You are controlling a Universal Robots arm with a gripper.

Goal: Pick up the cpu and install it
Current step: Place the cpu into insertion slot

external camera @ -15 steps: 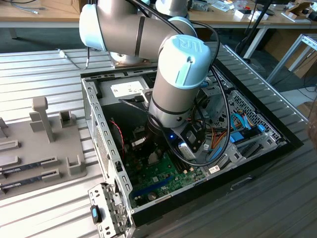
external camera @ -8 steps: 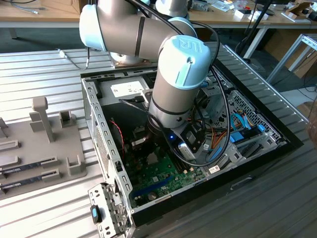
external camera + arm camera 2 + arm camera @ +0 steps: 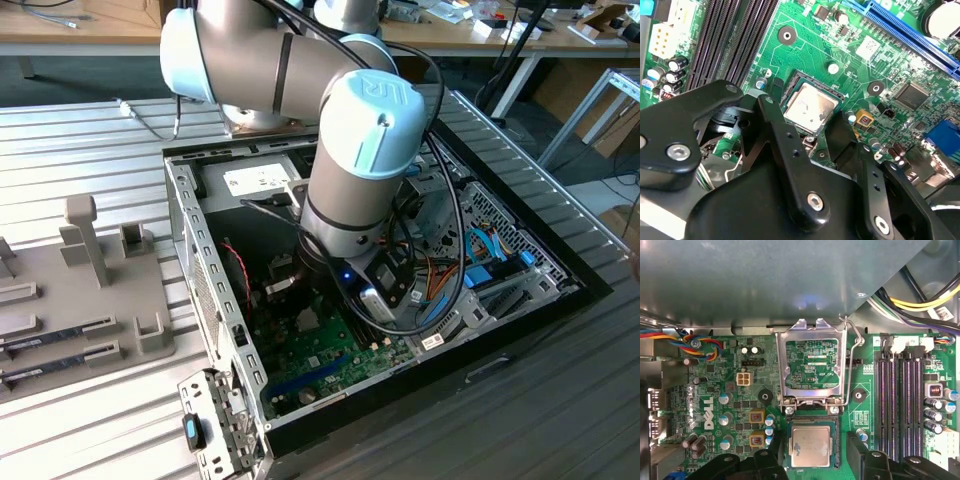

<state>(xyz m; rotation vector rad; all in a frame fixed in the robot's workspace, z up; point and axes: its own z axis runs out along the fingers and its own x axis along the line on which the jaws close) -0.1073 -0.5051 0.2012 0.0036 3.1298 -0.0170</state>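
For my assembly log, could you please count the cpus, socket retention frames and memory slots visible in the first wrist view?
cpu: 1
socket retention frame: 1
memory slots: 4
Total: 6

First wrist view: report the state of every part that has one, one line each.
cpu: lying flat in its socket.
gripper: open, fingers on either side of the cpu, not gripping it.
socket cover: swung up, open.
locking lever: unlatched, raised.
memory slots: empty.
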